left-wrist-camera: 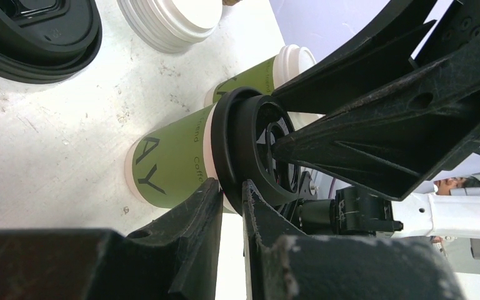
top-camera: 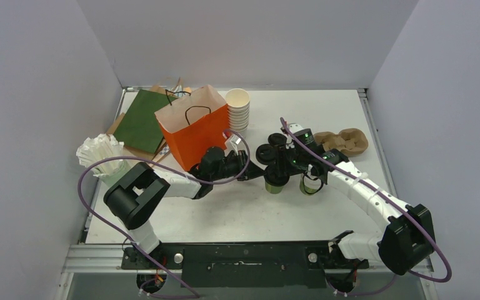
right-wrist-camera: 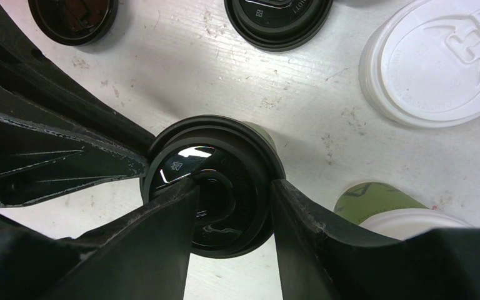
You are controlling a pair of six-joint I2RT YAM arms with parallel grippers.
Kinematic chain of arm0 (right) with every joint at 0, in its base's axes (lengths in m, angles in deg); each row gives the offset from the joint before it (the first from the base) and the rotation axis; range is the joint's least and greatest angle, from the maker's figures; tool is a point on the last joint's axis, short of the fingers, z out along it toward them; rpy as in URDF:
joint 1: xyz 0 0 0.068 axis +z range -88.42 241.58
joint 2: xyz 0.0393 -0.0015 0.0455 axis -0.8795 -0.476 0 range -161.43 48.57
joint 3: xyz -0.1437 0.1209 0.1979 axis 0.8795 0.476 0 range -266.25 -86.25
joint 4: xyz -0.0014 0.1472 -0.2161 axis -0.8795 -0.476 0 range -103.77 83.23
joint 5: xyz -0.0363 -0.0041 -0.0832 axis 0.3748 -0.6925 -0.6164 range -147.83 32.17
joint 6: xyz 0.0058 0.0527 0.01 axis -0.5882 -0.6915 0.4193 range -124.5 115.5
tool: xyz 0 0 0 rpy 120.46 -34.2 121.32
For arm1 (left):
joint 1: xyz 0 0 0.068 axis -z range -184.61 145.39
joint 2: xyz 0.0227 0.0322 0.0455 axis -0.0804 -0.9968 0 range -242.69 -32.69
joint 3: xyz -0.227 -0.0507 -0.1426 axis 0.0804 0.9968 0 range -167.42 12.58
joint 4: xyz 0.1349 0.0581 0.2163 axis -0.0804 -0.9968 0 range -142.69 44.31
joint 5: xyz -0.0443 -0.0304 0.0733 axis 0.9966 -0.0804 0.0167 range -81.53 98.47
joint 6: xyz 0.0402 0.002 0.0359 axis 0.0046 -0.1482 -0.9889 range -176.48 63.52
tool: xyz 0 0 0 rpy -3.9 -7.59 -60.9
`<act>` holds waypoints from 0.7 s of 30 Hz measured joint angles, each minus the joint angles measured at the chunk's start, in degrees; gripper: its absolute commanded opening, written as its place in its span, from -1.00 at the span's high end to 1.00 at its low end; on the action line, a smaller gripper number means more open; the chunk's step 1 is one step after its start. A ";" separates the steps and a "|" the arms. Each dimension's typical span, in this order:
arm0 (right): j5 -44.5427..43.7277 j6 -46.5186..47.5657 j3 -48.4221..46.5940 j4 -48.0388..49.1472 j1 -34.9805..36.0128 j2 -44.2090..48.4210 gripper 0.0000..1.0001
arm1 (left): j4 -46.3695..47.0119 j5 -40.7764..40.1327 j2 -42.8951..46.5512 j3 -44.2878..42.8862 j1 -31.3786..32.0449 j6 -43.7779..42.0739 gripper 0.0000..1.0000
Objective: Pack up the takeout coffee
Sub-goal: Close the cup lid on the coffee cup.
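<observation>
Progress: no cup packed, as I judge.
Left tool (left-wrist-camera: pixel 230 186): narrow, pinching lid rim of black-lidded cup (left-wrist-camera: pixel 169 169).
Right tool (right-wrist-camera: pixel 232 187): pressing on its lid.
Remaining: it and white-lidded cup (right-wrist-camera: pixel 387 209).

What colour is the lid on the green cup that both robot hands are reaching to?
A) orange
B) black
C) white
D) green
B: the green cup between the left gripper and the right gripper wears a black lid. The white lid belongs to the white-lidded cup beside it.
</observation>
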 measured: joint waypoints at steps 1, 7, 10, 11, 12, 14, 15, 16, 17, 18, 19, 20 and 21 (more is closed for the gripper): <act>-0.22 0.04 0.00 0.00 0.07 0.00 0.07 | -0.94 -0.17 0.11 -0.39 0.00 -0.24 0.71; -1.20 0.13 0.00 0.00 0.09 0.00 0.07 | -3.17 -1.14 0.02 -1.68 0.39 -0.85 0.73; -1.70 0.15 0.00 0.00 0.09 0.00 0.07 | -2.43 -1.55 -0.63 -1.92 0.63 -0.79 0.73; -1.88 0.15 0.00 0.00 0.09 0.00 0.07 | -2.12 -1.75 -0.83 -1.95 0.72 -0.74 0.74; -2.03 0.17 0.00 -0.02 0.09 0.00 0.07 | -1.86 -1.95 -1.01 -1.97 0.79 -0.74 0.74; -2.29 0.20 0.00 -0.02 0.09 0.00 0.07 | -1.55 -2.19 -1.25 -2.12 0.90 -0.74 0.74; -2.47 0.31 0.00 -0.04 0.09 0.00 0.07 | -1.46 -2.38 -1.31 -2.21 0.96 -0.74 0.74; -2.58 0.37 0.00 -0.04 0.09 0.00 0.07 | -1.46 -2.64 -1.33 -2.29 1.07 -0.74 0.74; -2.71 0.39 0.00 -0.07 0.09 0.00 0.07 | -1.49 -2.84 -1.33 -2.36 1.11 -0.76 0.74; -2.82 0.42 0.00 -0.07 0.09 0.00 0.07 | -1.60 -3.04 -1.31 -2.45 1.18 -0.76 0.74; -2.91 0.39 0.00 -0.07 0.07 0.00 0.07 | -1.88 -3.21 -1.27 -2.62 1.20 -0.81 0.74; -2.97 0.42 0.00 -0.07 0.07 0.00 0.07 | -2.47 -3.34 -1.14 -2.89 1.25 -0.87 0.73; -3.02 0.42 0.00 -0.07 0.07 0.00 0.07 | -3.50 -3.50 -0.92 -3.26 1.29 -1.11 0.72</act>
